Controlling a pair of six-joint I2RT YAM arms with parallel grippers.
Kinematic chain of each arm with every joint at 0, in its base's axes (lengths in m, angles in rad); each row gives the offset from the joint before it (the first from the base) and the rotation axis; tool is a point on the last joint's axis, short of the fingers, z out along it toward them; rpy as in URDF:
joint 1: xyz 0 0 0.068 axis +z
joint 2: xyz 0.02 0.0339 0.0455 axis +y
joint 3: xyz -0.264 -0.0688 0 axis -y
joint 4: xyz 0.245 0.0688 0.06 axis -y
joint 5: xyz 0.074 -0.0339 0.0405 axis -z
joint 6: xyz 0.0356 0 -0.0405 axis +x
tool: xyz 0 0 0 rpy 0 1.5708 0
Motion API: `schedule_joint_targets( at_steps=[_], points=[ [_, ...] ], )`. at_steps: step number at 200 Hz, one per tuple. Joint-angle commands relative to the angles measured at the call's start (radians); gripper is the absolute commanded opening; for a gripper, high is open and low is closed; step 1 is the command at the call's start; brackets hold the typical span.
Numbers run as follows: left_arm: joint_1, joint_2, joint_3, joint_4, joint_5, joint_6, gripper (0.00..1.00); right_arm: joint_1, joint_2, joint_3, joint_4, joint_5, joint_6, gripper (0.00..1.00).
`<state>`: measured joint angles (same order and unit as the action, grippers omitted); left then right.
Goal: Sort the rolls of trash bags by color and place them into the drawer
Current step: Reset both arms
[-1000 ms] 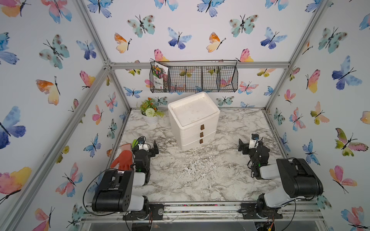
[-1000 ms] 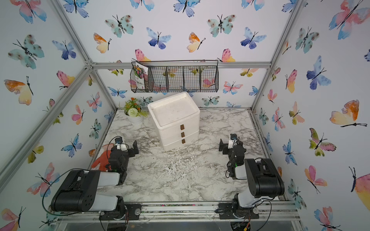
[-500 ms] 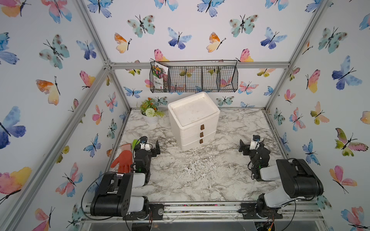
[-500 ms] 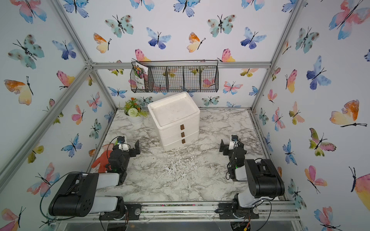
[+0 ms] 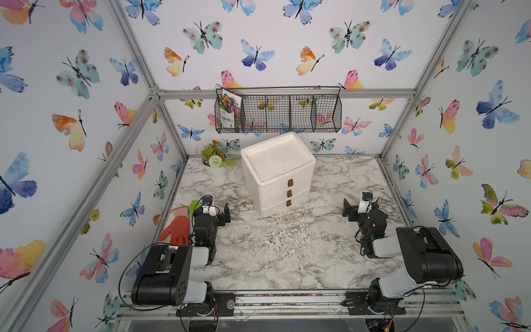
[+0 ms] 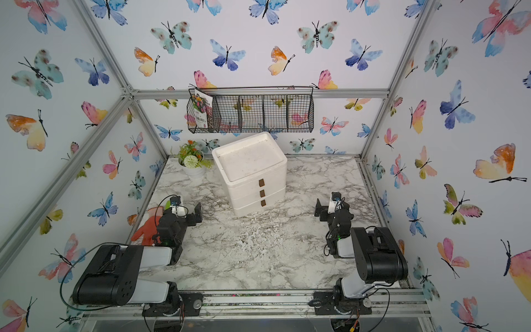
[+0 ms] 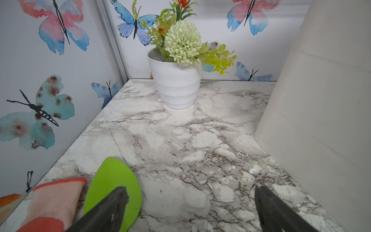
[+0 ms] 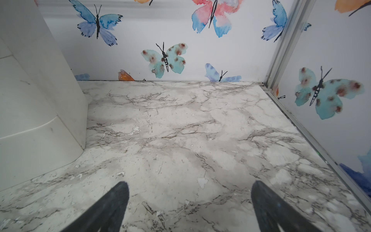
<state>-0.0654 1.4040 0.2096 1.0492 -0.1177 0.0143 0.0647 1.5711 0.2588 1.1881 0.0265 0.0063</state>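
Observation:
No rolls of trash bags show in any view. The white three-drawer unit (image 5: pixel 275 175) (image 6: pixel 250 172) stands at the middle back of the marble table with all its drawers shut. Its side also shows in the left wrist view (image 7: pixel 321 100) and the right wrist view (image 8: pixel 30 100). My left gripper (image 5: pixel 211 214) (image 6: pixel 184 214) (image 7: pixel 190 191) rests low at the left, open, with only bare marble between its fingers. My right gripper (image 5: pixel 360 211) (image 6: pixel 330 211) (image 8: pixel 189 186) rests low at the right, open and empty.
An orange glove (image 5: pixel 176 227) (image 7: pixel 54 198) and a flat green leaf-shaped piece (image 5: pixel 194 204) (image 7: pixel 112 180) lie beside my left gripper near the left wall. A white flower pot (image 5: pixel 215 166) (image 7: pixel 176 86) stands at the back left. A wire basket (image 5: pixel 278 113) hangs on the back wall.
Both arms have shifted only slightly in their low resting poses. Both grippers stay open and empty.

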Motion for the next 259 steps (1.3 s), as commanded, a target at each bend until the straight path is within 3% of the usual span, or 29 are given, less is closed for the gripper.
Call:
schedule_joint_targets(
  at_steps=[1,149,188,222,259],
  points=[
    [0.006,0.01,-0.002,0.038,0.012,-0.011,0.99,-0.003,0.012,0.014,-0.012,-0.001,-0.008,0.98],
    [0.006,0.007,-0.003,0.039,0.013,-0.009,0.99,-0.003,0.005,-0.005,0.017,-0.014,-0.012,0.98],
    [-0.012,-0.026,-0.045,0.081,0.035,0.025,0.99,-0.003,-0.084,-0.032,-0.033,0.058,0.02,0.98],
    [-0.017,-0.035,-0.058,0.093,0.033,0.03,0.99,-0.003,0.019,0.013,0.015,0.006,-0.005,0.98],
    [-0.003,0.012,-0.01,0.057,0.017,0.001,0.99,-0.003,-0.005,0.033,-0.072,0.012,-0.004,0.98]
  ],
)
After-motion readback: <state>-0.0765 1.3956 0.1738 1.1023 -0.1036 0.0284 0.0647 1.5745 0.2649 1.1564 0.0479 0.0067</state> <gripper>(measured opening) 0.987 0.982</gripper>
